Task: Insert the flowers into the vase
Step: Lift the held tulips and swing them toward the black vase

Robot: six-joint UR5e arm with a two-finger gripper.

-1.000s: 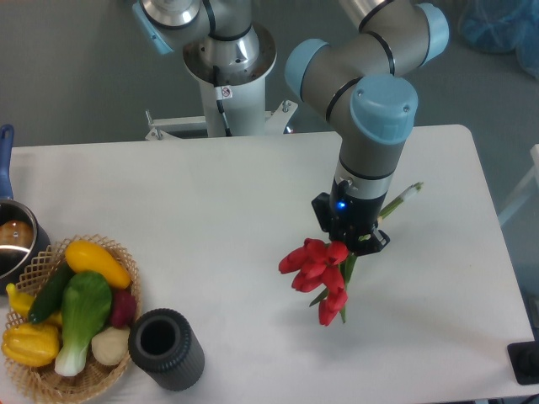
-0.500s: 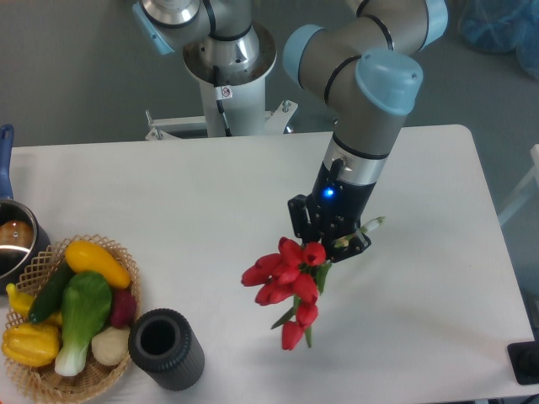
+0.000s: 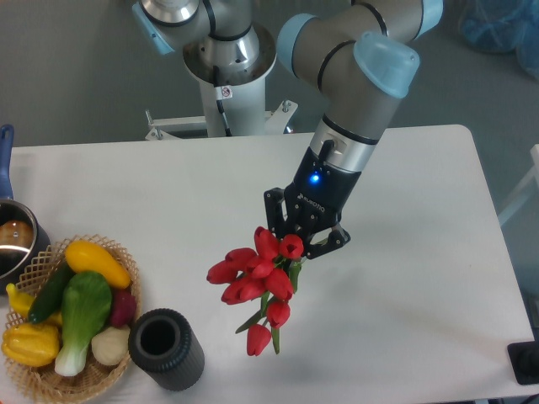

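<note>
Grey arm (image 3: 354, 46) with light-blue joint caps, black end effector (image 3: 299, 231), blue light.

The gripper (image 3: 296, 240) has carried the flowers (image 3: 255, 276) leftward toward the vase (image 3: 167, 348).

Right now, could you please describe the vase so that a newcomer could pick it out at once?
Look at the near left corner of the white table, beside the wicker basket of vegetables. The vase is the dark ribbed cylinder with a round open mouth, unlike the woven basket and metal pot.

One fixed camera looks down from high in front, facing the arm's base across the table (image 3: 168, 194), moderately near.
</note>
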